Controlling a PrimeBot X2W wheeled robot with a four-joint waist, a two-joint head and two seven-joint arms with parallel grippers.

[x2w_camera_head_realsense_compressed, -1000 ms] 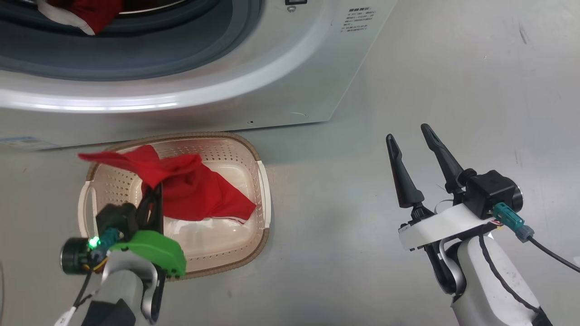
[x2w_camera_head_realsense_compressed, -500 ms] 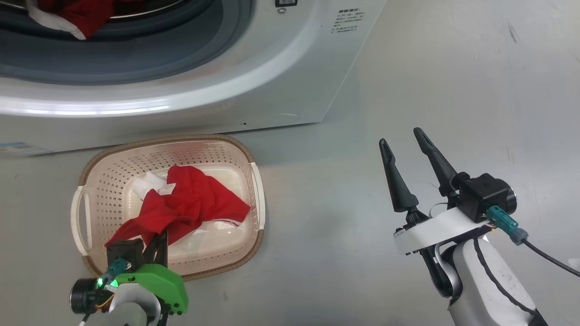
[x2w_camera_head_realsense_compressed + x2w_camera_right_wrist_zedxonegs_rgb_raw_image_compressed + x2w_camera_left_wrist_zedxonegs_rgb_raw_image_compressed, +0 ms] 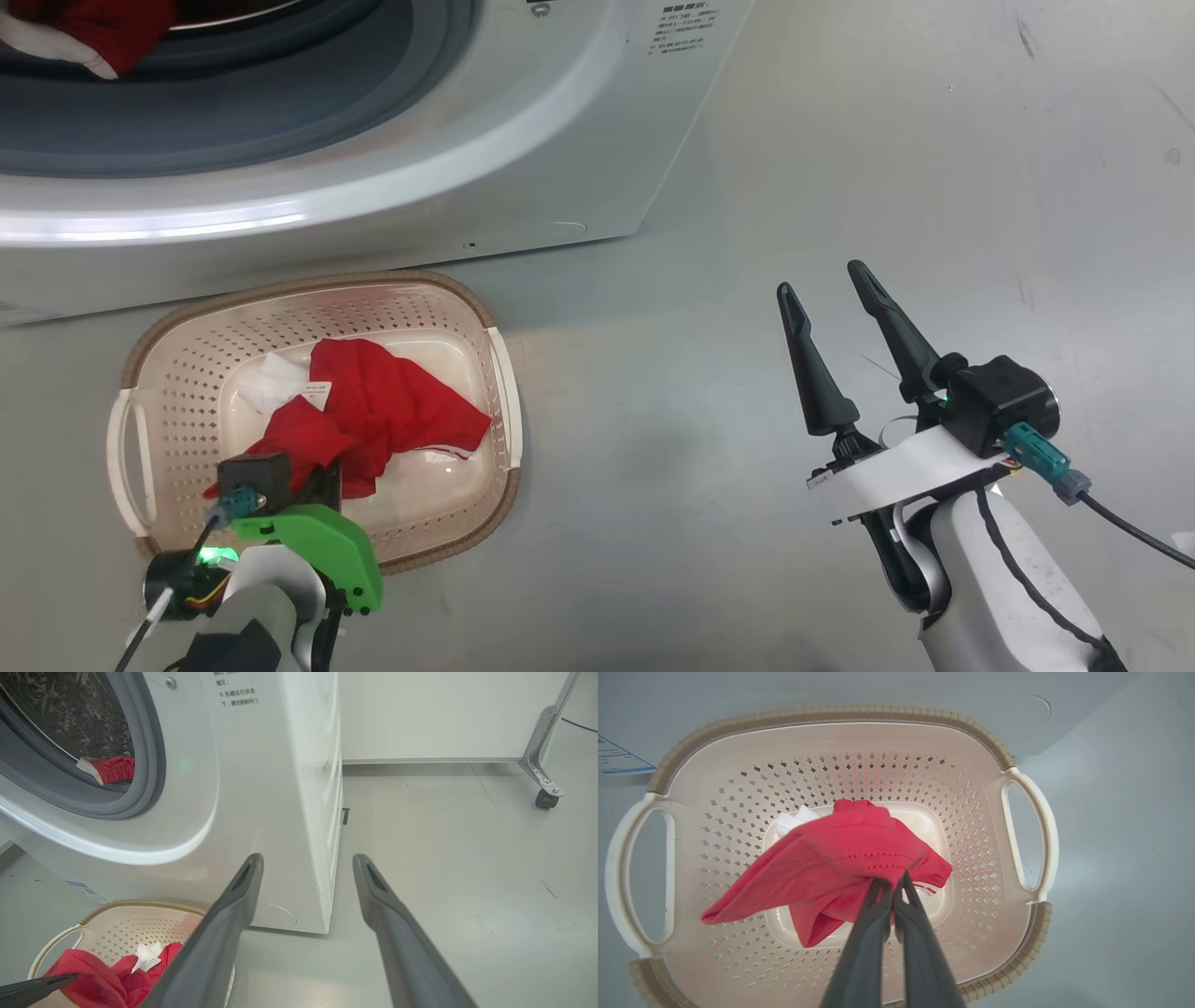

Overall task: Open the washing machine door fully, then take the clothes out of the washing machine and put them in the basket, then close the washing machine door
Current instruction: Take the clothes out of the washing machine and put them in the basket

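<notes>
The left hand (image 3: 893, 891) is closed tight on a fold of the red garment (image 3: 850, 854), which hangs low inside the basket (image 3: 831, 714). The right hand (image 3: 823, 279) stands wide and empty over the floor (image 3: 700, 420), beside the washing machine (image 3: 523, 177).

In my judgement, if the left hand rises before it opens, the soft knit cloth is dragged out, or it snags on the thin fingertips. The light basket, cream plastic with small holes and a brown woven-look rim, may slide or tip. A second red garment (image 3: 114, 768) with a white edge lies by the grey rubber gasket (image 3: 156, 756), before the steel drum (image 3: 70, 714).
</notes>
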